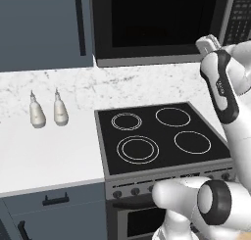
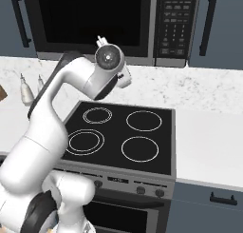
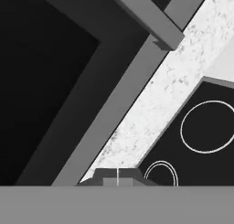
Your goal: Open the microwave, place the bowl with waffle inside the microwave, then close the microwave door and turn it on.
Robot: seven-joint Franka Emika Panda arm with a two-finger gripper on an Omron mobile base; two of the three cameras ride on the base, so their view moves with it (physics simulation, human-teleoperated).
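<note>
The microwave hangs over the stove, and its keypad strip is on the right. The microwave door lies flush with the body. My gripper is raised just in front of the microwave's lower edge, toward its right side. In the hand view its fingertips are pressed together with nothing between them. That view shows the door's dark glass and grey frame. The bowl and the waffle are out of view.
Below the arm lies a black four-ring stovetop with oven knobs along its front. Two pale bottles stand on the white counter to the left. Blue-grey cabinets flank the microwave.
</note>
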